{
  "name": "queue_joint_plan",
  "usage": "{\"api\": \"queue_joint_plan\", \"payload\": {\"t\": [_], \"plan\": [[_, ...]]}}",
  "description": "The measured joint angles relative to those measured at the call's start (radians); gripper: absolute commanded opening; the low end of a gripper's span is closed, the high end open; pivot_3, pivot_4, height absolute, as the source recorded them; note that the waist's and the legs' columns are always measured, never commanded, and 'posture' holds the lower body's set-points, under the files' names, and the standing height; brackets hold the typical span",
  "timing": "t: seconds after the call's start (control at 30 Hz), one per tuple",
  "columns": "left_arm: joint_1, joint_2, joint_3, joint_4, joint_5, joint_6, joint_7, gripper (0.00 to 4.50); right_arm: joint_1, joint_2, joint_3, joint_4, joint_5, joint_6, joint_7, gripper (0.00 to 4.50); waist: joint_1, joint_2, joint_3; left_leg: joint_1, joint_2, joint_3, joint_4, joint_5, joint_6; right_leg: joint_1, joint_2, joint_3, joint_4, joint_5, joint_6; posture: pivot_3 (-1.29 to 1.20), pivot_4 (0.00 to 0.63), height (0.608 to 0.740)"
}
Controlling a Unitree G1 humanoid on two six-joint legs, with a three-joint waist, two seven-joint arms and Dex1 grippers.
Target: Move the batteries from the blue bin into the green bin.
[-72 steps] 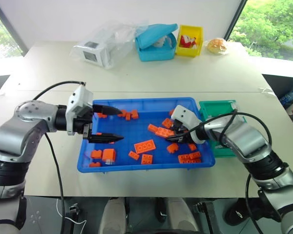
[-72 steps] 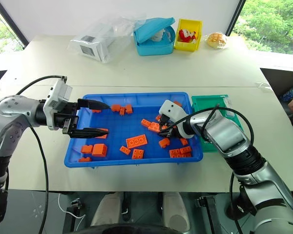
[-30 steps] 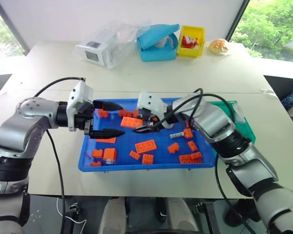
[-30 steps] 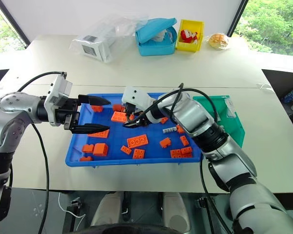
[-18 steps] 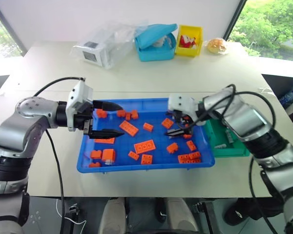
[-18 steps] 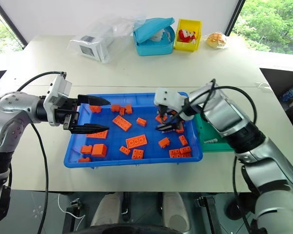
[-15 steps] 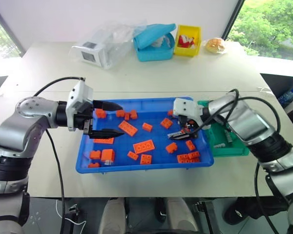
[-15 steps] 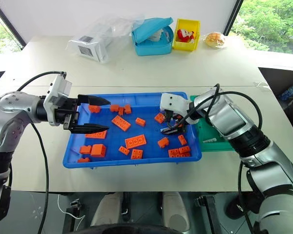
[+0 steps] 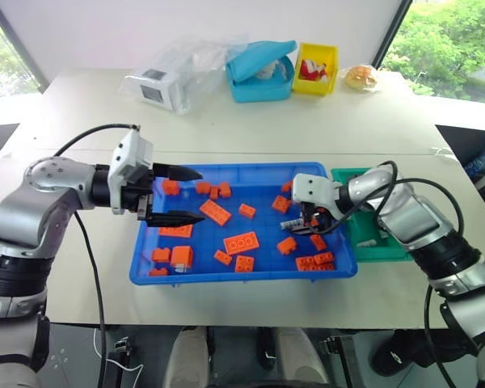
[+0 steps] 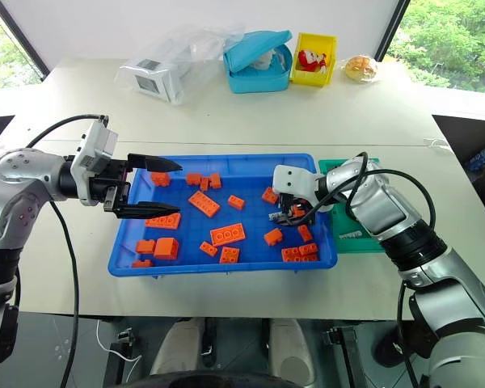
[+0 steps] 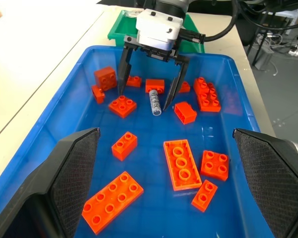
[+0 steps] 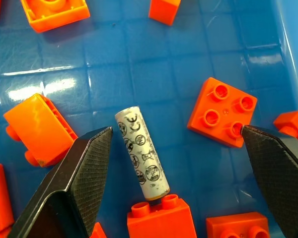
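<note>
The blue bin [image 9: 242,278] sits mid-table, scattered with orange bricks [image 9: 239,242]. One of the batteries [image 12: 142,153], a pale cylinder with printed marks, lies flat on the bin floor near its right end. My right gripper [image 11: 143,101] hangs open just above it, one finger on each side and the battery [image 11: 154,102] nearer one finger. In the head view the right gripper [image 9: 311,222] is beside the green bin [image 9: 372,234], which holds a small pale cylinder [image 9: 368,241]. Above the blue bin's left end, my left gripper [image 9: 182,196] stands open and holds nothing.
Orange bricks crowd the battery, one touching its end [image 12: 159,218] and another alongside [image 12: 37,129]. At the table's far side stand a light-blue lidded box [image 9: 259,69], a yellow bin [image 9: 315,67], a bagged white device [image 9: 170,79] and a bun [image 9: 359,76].
My right gripper swung from the blue bin's middle to its right end, over the battery, and its jaws spread wider. The left arm stayed put.
</note>
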State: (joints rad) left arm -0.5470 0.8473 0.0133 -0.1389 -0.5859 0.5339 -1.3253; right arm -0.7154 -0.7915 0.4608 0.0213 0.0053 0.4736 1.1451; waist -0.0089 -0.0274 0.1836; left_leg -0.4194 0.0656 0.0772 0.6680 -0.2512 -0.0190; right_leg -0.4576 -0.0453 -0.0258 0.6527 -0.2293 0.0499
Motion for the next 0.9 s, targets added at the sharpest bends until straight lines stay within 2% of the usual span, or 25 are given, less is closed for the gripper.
{"api": "queue_joint_plan", "payload": {"t": [0.47,0.63,0.9], "plan": [[-0.004,-0.004,0.000,0.002,0.009,-0.004,-0.002,4.50,-0.033,-0.020,-0.090,-0.074,0.020,0.128,0.043,4.22,-0.002,0.000,0.000,0.000,0.000,0.000,0.000,0.000,0.000,-0.001,0.000,0.000,0.000,0.000,0.000,0.00,0.150,0.736],[-0.004,-0.004,0.000,0.002,0.009,-0.006,-0.002,4.50,-0.015,-0.051,-0.105,-0.077,0.018,0.129,0.052,4.22,-0.002,0.000,0.000,0.000,0.000,0.000,0.000,0.000,0.000,-0.001,0.000,0.000,0.000,0.000,0.000,0.00,0.150,0.736],[-0.021,-0.004,-0.001,0.015,0.011,-0.014,-0.010,4.50,0.020,-0.029,-0.076,-0.065,-0.020,0.060,0.034,4.22,0.000,0.000,0.000,0.000,0.000,0.000,0.000,0.000,0.000,0.000,0.000,0.000,0.000,0.000,0.000,0.00,0.150,0.736]]}}
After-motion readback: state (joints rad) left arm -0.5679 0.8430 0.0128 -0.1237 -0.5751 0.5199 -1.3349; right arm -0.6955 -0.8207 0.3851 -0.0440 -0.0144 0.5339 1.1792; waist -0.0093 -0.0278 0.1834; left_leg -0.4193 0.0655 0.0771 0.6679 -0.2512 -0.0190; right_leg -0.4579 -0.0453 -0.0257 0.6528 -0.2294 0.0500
